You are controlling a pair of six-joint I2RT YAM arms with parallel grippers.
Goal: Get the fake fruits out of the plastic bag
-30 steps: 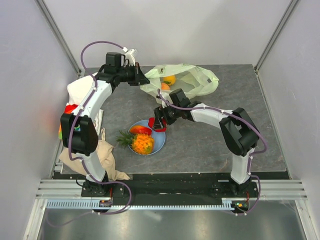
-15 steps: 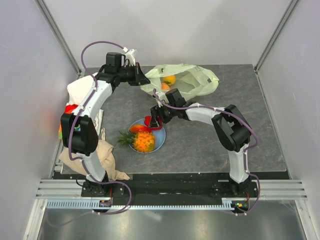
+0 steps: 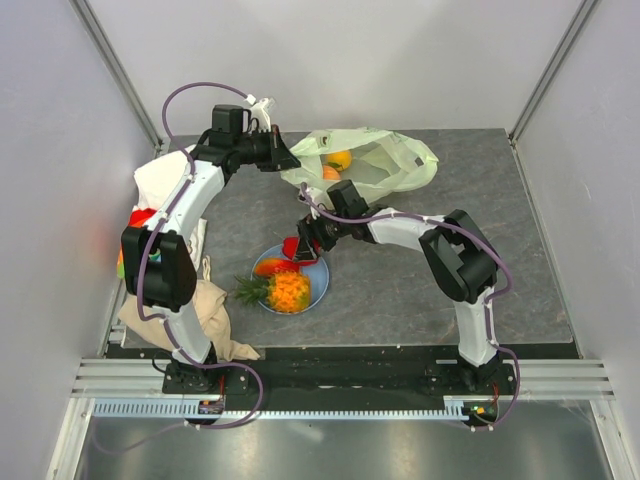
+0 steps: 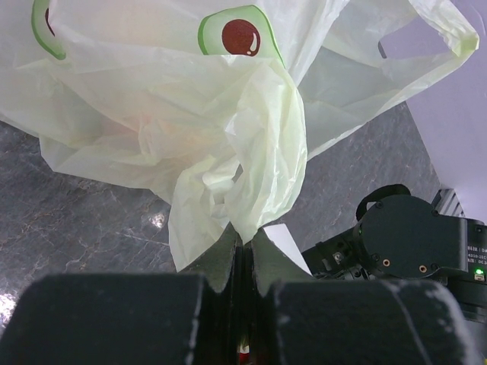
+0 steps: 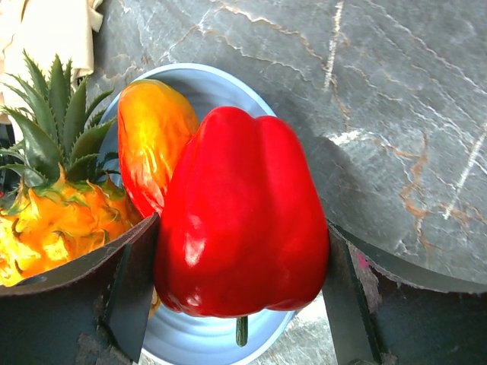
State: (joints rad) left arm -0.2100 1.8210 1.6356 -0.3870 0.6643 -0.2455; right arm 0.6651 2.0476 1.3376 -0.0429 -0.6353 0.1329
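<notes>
While the left claw (image 3: 287, 160) pinches a fold of the plastic bag (image 3: 395, 160), two orange fruits (image 3: 336, 163) lie inside and the right claw (image 3: 300, 243) hovers at the blue plate (image 3: 322, 280). Left wrist: bag film clamped between closed jaws. Right wrist: jaws clamped on the red pepper (image 5: 240, 220), beside the pineapple (image 5: 53, 220); best lowered gently onto bare plate before releasing.

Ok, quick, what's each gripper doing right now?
Left gripper: closed, pinching the plastic bag.
Right gripper: closed on the red pepper, over the plate.
</notes>
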